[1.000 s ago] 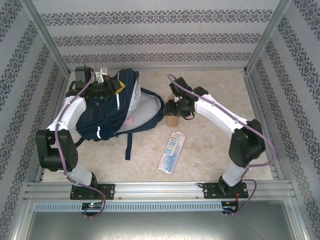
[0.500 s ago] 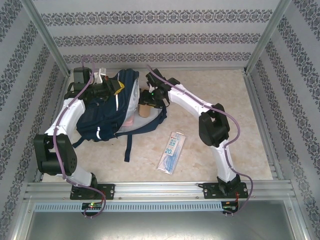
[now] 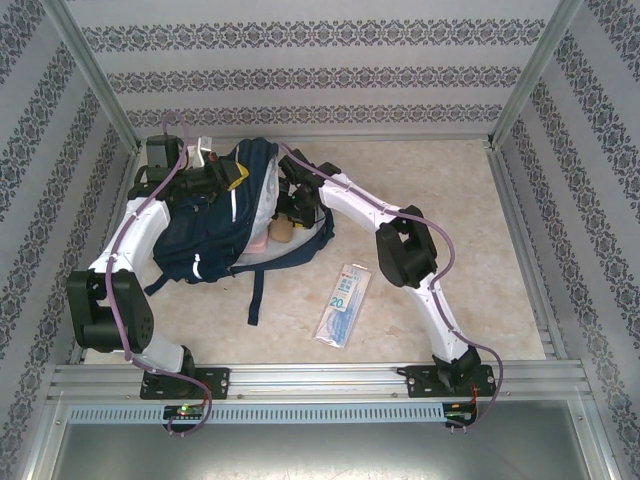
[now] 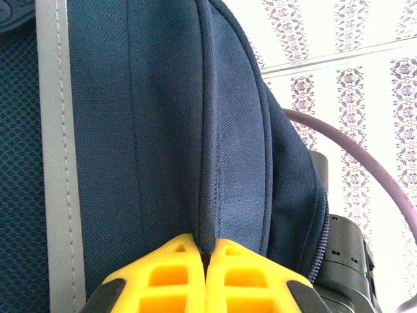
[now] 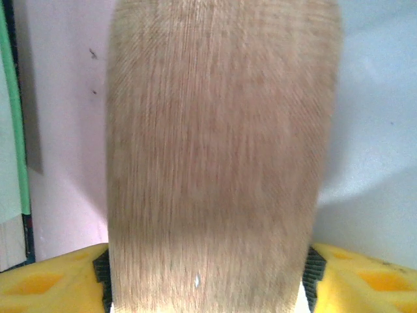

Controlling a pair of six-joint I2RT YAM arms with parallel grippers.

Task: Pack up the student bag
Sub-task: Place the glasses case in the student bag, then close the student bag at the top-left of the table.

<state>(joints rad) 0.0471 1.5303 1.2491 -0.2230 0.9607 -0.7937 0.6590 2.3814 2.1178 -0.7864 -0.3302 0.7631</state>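
Reaching further left than a second ago with the right gripper (image 3: 291, 211), releasing a brown cylinder (image 5: 221, 163) between yellow fingers at the open mouth of the student bag (image 3: 210, 235). Pinching a fold of that bag's navy fabric tight with the left gripper (image 4: 207, 277). Leaving the bag lying at the left rear of the table (image 3: 440, 220), near a flat packet (image 3: 343, 304).

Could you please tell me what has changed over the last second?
The right gripper, shut on the cylinder, carried it left from over the table into the open mouth of the bag. The left gripper stayed clamped on the bag; the packet did not move.
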